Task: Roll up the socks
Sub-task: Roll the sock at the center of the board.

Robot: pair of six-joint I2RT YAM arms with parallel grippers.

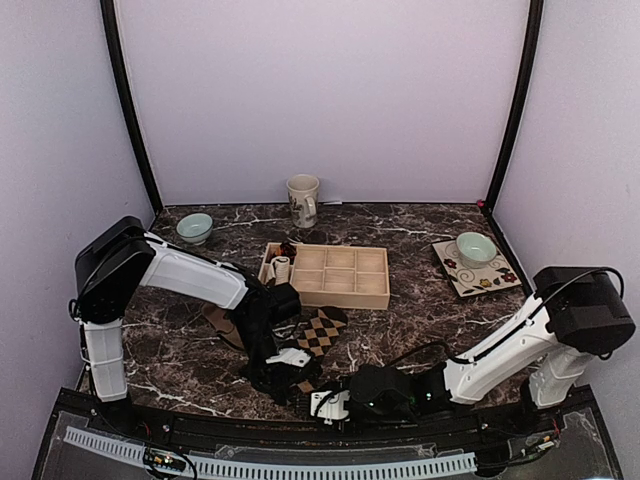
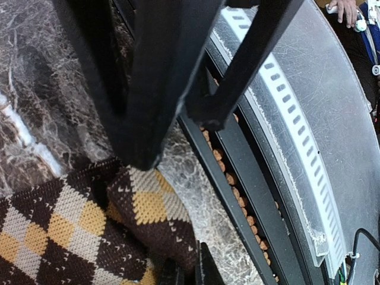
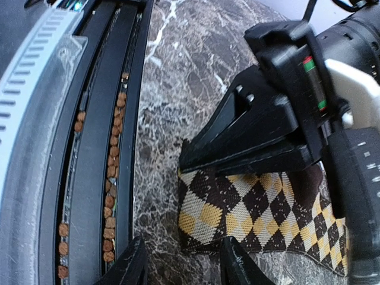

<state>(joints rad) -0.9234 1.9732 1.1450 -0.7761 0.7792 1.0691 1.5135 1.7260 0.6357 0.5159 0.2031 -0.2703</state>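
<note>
– where's the argyle sock [image 1: 320, 332]?
– on the table [image 1: 420, 310], on the near side of the tray [image 1: 340, 275].
– left gripper [image 2: 145, 157]?
– closed tight, pinching the sock's folded near end.
– right gripper [image 3: 184, 240]?
– jaws partly apart, empty, just beside the sock's near edge.

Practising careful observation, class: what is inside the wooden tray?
At the left end of the wooden tray sit a white rolled sock and, behind it, a dark reddish bundle. The other compartments show bare wood, though the near wall hides part of their floors.
</note>
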